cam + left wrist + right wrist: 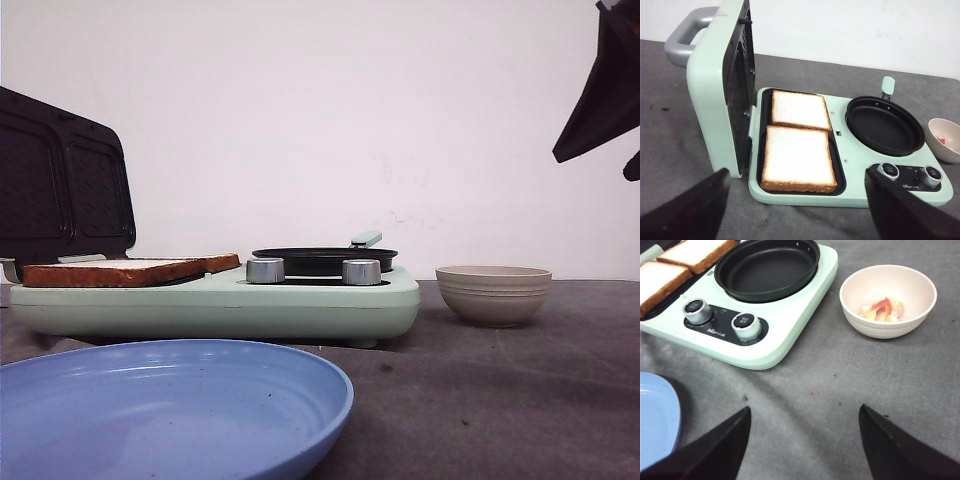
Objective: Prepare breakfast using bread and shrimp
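Observation:
Two slices of bread lie side by side in the dark tray of the mint-green breakfast maker, whose lid stands raised. The front view shows the bread edge-on. Pinkish-orange shrimp sit in the beige ribbed bowl to the right of the maker; the front view shows only the bowl's outside. My left gripper hangs open, short of the near slice, with nothing in it. Over bare grey cloth, my right gripper is open and empty; its dark body shows at the top right.
A black round pan sits on the maker's right half, behind two silver knobs. A blue plate lies at the table's front left. Grey cloth covers the table; a white wall stands behind.

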Robot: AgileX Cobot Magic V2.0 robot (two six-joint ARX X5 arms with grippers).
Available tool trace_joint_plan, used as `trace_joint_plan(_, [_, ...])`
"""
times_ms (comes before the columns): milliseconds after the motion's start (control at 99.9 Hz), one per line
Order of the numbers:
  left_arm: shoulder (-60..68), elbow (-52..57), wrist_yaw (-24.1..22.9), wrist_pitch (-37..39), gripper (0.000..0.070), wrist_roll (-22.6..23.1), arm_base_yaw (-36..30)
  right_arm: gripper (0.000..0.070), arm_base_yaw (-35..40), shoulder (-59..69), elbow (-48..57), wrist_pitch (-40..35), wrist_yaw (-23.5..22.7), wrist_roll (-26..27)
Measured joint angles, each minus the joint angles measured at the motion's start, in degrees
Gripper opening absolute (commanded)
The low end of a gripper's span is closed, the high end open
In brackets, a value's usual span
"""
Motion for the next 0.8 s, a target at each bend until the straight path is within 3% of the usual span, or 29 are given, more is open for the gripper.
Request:
trace_joint_plan(260, [0.0,0.0,0.0,-0.17,0.0467,-1.81,0.0,0.0415,0.0,0.0,0.0,0.02,-0.02,0.24])
trace_joint_plan(610, [1.49,0.66,0.44,4.2,0.0463,-14.78,1.22,0.0415,0.0,0.0,0.0,0.02,0.0,1.14])
trace_joint_plan(801, [6.97,3.61,4.39,4.26,0.0464,-18.8,4.63,0.0415,0.0,0.0,0.0,0.02,0.0,1.29])
